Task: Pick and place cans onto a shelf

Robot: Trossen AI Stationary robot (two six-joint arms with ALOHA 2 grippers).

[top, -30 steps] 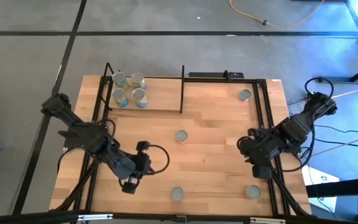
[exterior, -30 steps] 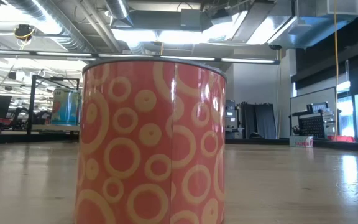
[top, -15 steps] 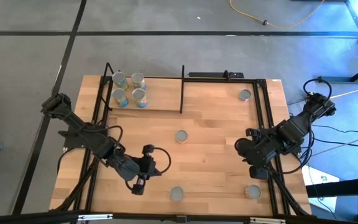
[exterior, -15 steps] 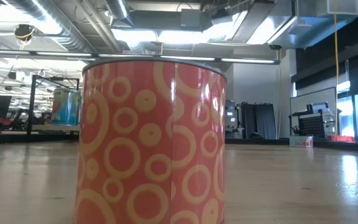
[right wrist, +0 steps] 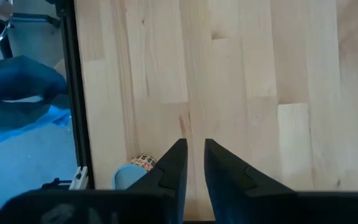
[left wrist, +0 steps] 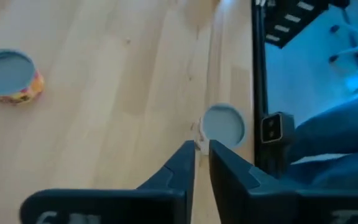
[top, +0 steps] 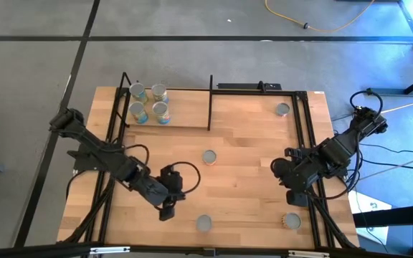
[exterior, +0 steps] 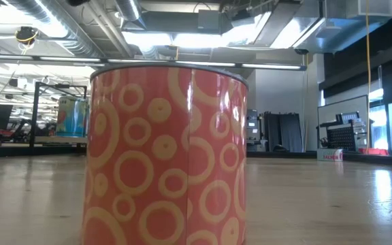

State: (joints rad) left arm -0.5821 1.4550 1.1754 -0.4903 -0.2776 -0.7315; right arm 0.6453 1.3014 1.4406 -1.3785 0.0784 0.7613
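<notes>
- So far four cans point(top: 148, 103) stand in a tight cluster on the shelf point(top: 185, 115) at the table's far left corner, presumably packed close to leave room for more
- Four others sit loose on the table point(top: 242, 186): one in the middle point(top: 209, 157), one by the far right rail point(top: 283, 110), two along the near edge point(top: 203, 223) point(top: 290, 221)
- Left gripper point(left wrist: 202, 148) hovers near the near-edge can point(left wrist: 223, 123), aimed toward it; its fingers point(left wrist: 180, 163) stand a narrow gap apart with nothing between them, likely lining up a pick
- Right gripper point(right wrist: 191, 147) hangs over the right side, fingers narrowly parted and empty, the orange-patterned can point(right wrist: 133, 170) just beside it
- An orange ringed can point(exterior: 167, 153) fills the low view
</notes>
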